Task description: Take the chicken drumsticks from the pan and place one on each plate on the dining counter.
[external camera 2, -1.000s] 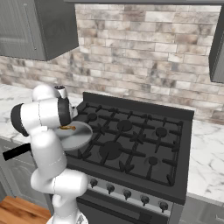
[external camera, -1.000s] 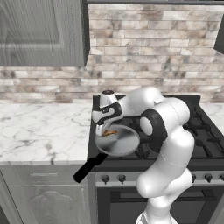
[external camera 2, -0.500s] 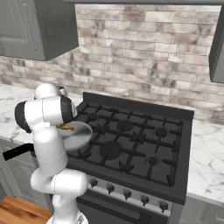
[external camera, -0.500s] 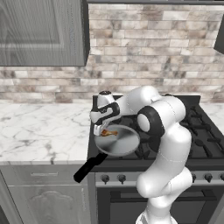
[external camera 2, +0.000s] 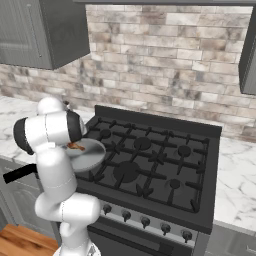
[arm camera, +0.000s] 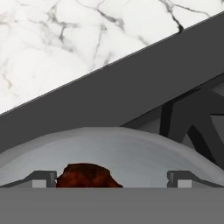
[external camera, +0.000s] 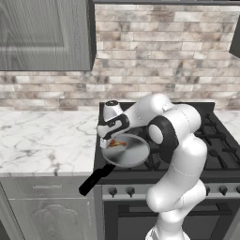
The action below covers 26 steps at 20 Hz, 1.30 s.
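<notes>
Grey metal is showing at the front left corner of the black gas stove (external camera 2: 150,160), where one round shallow frying pan (external camera: 126,151) with one long straight black handle (external camera: 95,178) is sitting on the burner grates. The handle is reaching out past the stove's front edge, toward the grey drawer cabinet (external camera: 47,206) below the white marble worktop (external camera: 42,140) with grey veins.

Inside the pan, at its rear left part, golden-brown roasted chicken drumsticks (external camera: 116,143) are lying; from the left base camera they are reading as one small orange-brown patch, so whether it is one piece or two cannot be told. The right base camera is catching the same brown bit (external camera 2: 76,146) at the pan's far left side, just beside the arm. In the hand view one dark reddish-brown lump (arm camera: 87,176) is lying on the pan's grey floor (arm camera: 131,153).

One white robot arm with dark joints is bending over the pan, and its pincer (external camera: 110,140) is hanging right above the drumsticks, pointing down. Its two small dark finger tips (arm camera: 43,178) are standing wide apart at the bottom of the hand view, with the meat lying between them nearer the one on the left side of that view; nothing is gripped, and whether a tip is touching the meat cannot be told.

Behind the stove, one brick backsplash (external camera: 154,56) in grey and tan is running along the wall, and one grey wall cabinet (external camera: 44,35) is hanging at the upper left.
</notes>
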{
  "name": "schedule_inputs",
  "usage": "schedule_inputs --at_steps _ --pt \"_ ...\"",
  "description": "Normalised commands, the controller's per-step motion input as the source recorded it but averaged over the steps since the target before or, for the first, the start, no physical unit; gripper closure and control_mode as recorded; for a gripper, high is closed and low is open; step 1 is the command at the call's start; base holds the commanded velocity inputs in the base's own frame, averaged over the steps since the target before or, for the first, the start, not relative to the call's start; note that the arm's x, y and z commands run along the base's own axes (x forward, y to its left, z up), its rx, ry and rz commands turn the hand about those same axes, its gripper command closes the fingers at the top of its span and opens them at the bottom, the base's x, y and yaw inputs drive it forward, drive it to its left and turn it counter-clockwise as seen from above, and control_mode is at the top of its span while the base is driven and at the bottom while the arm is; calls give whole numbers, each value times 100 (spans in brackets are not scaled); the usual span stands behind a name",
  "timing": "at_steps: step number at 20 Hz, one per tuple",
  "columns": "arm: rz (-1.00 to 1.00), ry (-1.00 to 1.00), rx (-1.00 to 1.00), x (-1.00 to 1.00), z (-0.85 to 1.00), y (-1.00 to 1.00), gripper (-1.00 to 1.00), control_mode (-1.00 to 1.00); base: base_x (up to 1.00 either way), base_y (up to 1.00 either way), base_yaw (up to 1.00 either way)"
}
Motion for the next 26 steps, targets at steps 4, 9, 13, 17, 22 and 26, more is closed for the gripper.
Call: schedule_inputs --at_steps 4,9,13,17,22,26 --pt "-5 0 0 -4 -4 0 -100 -100 0 0 0" --pt "-6 0 0 0 0 -2 -100 -100 0 0 0" --pt "-5 0 0 0 -4 0 -100 -100 0 0 0" --pt "-7 11 0 0 -9 0 100 -100 0 0 0" --pt "-10 22 0 -1 -1 -1 100 -100 0 0 0" --pt "-8 7 0 -7 5 -3 100 -100 0 0 0"
